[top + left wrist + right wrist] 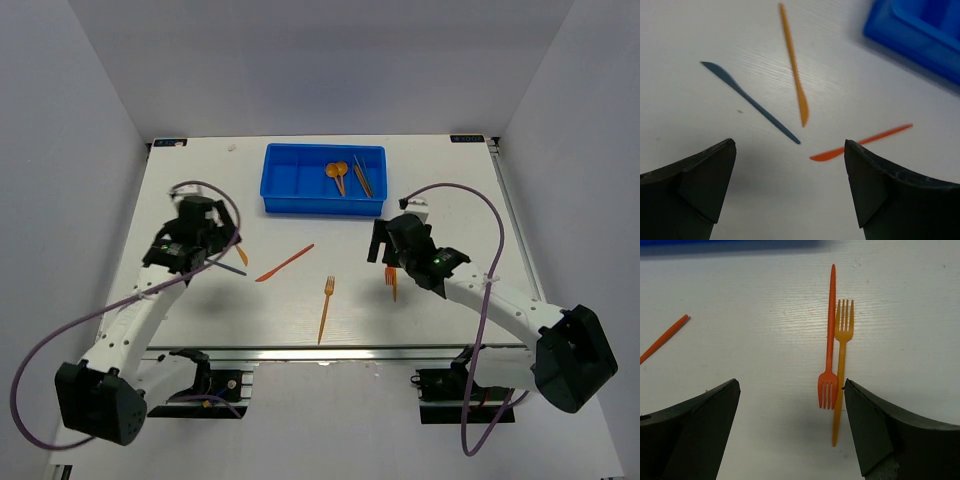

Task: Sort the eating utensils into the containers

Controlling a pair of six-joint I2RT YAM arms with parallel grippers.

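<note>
From above, the blue tray is seen at the far side of the table, with orange spoons inside. At the left wrist, the left gripper is spread before a dark blue knife. At the right wrist, the right gripper is spread before a red-orange fork touching an orange fork.

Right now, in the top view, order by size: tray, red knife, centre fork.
Largest: tray.
Then red knife and centre fork: about equal length, so unranked.
</note>
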